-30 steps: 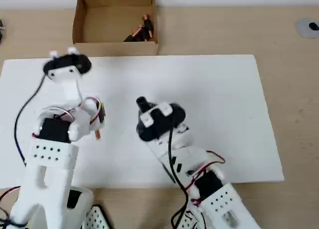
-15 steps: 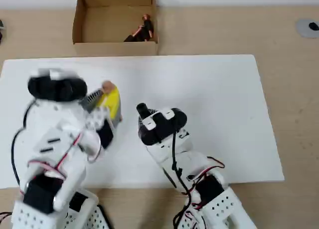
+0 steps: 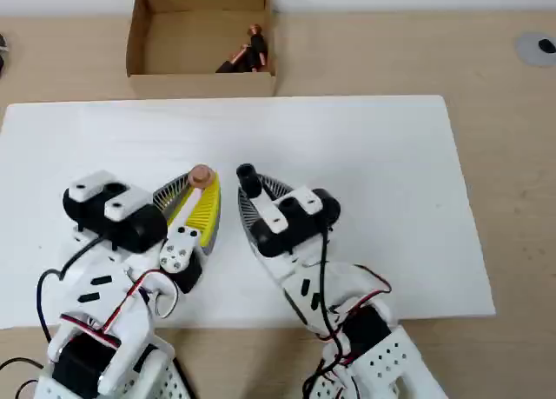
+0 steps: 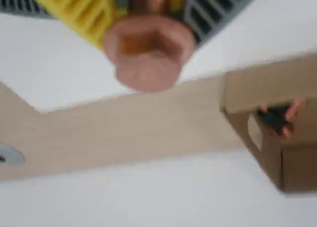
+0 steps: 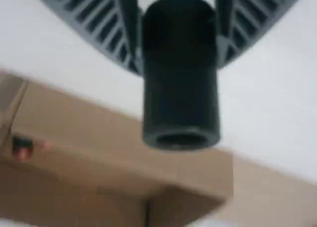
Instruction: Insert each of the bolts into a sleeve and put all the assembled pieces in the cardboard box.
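My left gripper point(image 3: 198, 190), with one yellow and one grey finger, is shut on a salmon-coloured bolt point(image 3: 201, 175) whose hexagonal head point(image 4: 148, 52) points toward the cardboard box. Just to its right over the white mat, my right gripper point(image 3: 253, 190) is shut on a black sleeve point(image 3: 248, 180); the sleeve's hollow open end point(image 5: 181, 138) faces the box. Bolt and sleeve are held side by side, a small gap apart. The cardboard box point(image 3: 139, 34) stands beyond the mat's far edge and holds assembled black and orange pieces point(image 3: 248, 53) in its right corner.
A white mat point(image 3: 373, 190) covers the wooden table point(image 3: 504, 138). A grey disc point(image 3: 537, 48) lies at the table's far right. The box's corner point(image 4: 270, 138) and its front wall point(image 5: 99, 153) stand ahead of both grippers.
The left arm swung back toward the table's front and turned, bringing the bolt next to the sleeve. The right gripper with the sleeve shifted only slightly.
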{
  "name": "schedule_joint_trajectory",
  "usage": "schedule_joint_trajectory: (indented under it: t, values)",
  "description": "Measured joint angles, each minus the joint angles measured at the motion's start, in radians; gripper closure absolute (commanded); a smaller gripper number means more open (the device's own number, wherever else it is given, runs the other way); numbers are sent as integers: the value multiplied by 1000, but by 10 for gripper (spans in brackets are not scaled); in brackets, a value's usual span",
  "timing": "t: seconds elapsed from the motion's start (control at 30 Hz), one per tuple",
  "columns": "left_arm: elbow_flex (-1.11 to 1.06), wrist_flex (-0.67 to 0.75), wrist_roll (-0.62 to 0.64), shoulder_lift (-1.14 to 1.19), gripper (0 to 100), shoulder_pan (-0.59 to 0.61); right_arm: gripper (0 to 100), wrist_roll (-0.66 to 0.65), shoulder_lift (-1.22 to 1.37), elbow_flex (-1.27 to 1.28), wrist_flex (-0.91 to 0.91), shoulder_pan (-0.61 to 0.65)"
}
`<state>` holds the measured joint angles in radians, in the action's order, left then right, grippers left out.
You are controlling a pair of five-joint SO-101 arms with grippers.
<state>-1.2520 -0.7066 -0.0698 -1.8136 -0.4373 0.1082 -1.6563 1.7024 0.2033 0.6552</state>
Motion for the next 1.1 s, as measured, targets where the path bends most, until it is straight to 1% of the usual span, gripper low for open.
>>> schedule_joint_trajectory:
  t: [0.27,0.4,0.53,0.63,0.73,0.87,1.0,1.1]
  values:
    - [-112,222,-161,0,997,-2,988,0,0,0,-15,0]
    - [-183,373,-224,2,997,-2,988,0,0,0,-15,0]
    - [-249,532,-247,2,997,-2,988,0,0,0,-15,0]
    - [-255,603,-247,2,997,-2,988,0,0,0,-15,0]
    - [-255,632,-247,2,997,-2,988,0,0,0,-9,31]
    - [-239,632,-247,2,997,-2,988,0,0,0,23,95]
    - [-216,632,-245,2,998,-2,988,0,0,0,25,115]
    - [-207,629,-193,2,998,-2,988,0,0,0,25,118]
